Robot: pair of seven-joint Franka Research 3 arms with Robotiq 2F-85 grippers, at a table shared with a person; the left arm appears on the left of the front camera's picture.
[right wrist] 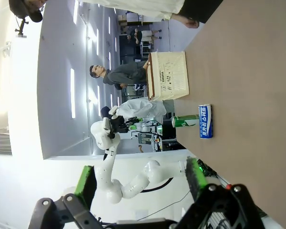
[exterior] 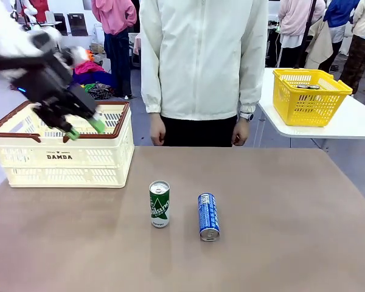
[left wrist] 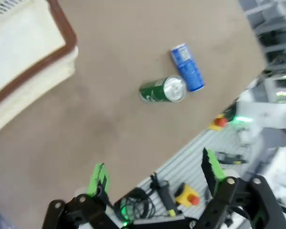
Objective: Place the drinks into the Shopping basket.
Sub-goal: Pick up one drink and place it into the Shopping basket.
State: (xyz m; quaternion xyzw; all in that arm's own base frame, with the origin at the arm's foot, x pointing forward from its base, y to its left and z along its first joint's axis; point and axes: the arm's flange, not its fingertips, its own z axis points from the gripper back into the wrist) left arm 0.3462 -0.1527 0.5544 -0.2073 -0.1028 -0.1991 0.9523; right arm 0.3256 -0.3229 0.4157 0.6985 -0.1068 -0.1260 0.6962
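While left hand [exterior: 85,129] and right hand [right wrist: 140,179] gape empty, green can [exterior: 159,204] and blue can [exterior: 208,216] sit outside the Shopping basket [exterior: 67,165].

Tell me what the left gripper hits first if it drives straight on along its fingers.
Probably the bare table, just short of the upright green can. The open left gripper aims down, away from the basket. Depth is unclear, so it might clip the can.
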